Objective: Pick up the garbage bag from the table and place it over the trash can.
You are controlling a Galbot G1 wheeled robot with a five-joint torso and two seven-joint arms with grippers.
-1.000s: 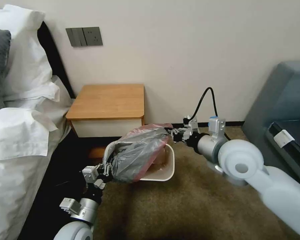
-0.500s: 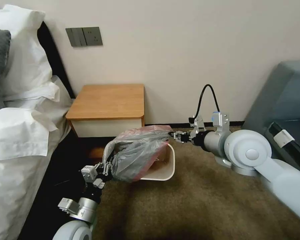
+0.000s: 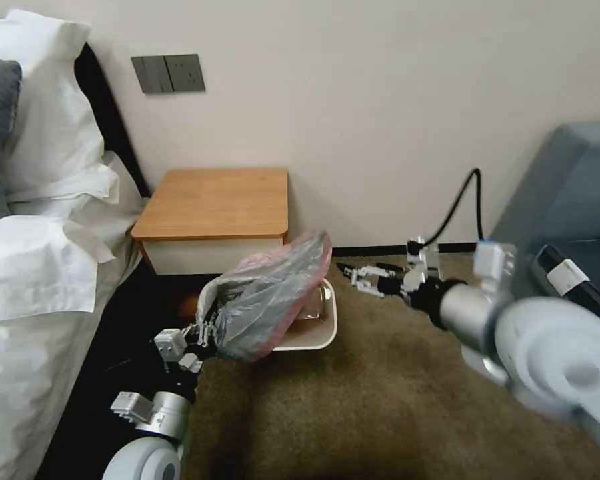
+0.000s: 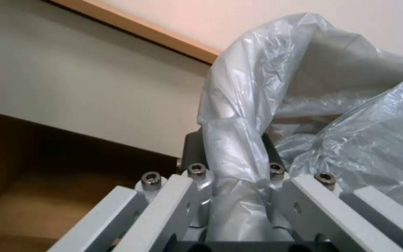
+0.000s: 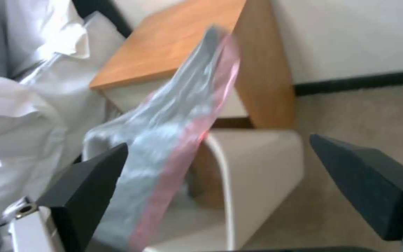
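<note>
The left gripper [image 3: 203,331] clamped the garbage bag [image 3: 267,297] over the trash can [image 3: 320,331]; at 3 o'clock, the right gripper [image 3: 353,275] hung open, empty.

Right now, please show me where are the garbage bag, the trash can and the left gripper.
garbage bag [image 3: 267,300]: head view, middle of the crinkled grey plastic.
trash can [image 3: 317,340]: head view, near rim, right of the bag.
left gripper [image 3: 203,331]: head view, fingertips pinching the bag's edge.
</note>
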